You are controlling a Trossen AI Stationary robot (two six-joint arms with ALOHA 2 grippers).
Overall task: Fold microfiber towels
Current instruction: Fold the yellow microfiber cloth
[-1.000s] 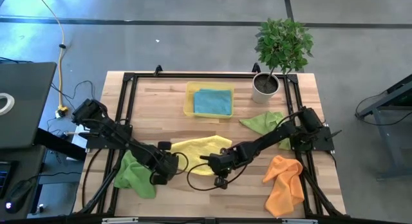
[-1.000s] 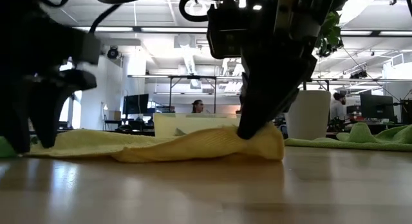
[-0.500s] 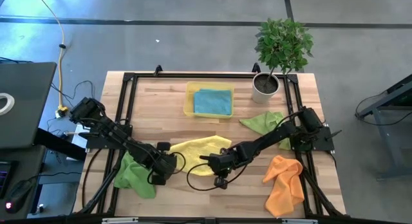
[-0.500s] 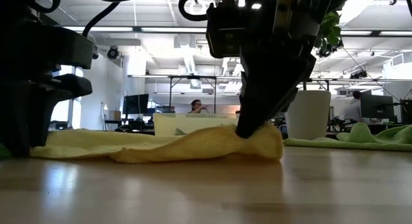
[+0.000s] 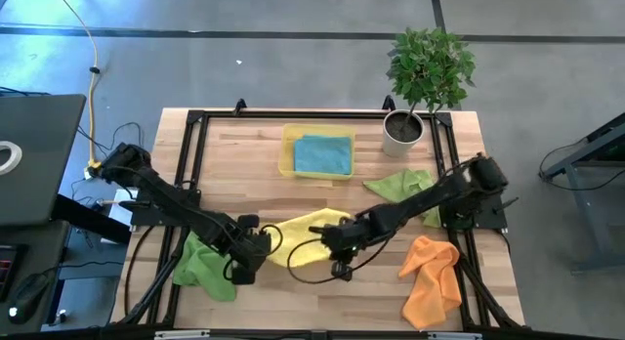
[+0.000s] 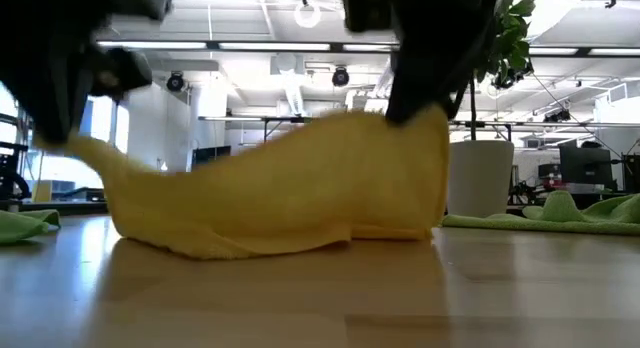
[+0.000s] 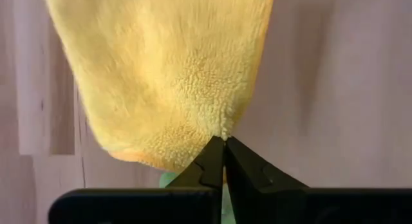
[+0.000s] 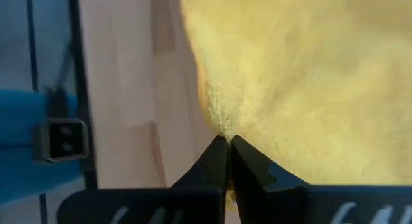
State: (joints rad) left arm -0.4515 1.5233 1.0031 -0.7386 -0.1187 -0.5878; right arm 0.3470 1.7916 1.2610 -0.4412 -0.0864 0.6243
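Bare table [image 5: 244, 174] left of tray [image 5: 287, 154]

In the low view both arms are cut off at 12 o'clock; the yellow towel [image 6: 290, 188] hides the tray behind it.

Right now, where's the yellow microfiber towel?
In the high view, the yellow microfiber towel is front-centre on the wooden table, pinched between the left claw and right claw.

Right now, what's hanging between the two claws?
The yellow towel spans between the left claw and right claw, each pinching an edge; the low view shows it lifted, its bottom on the table.
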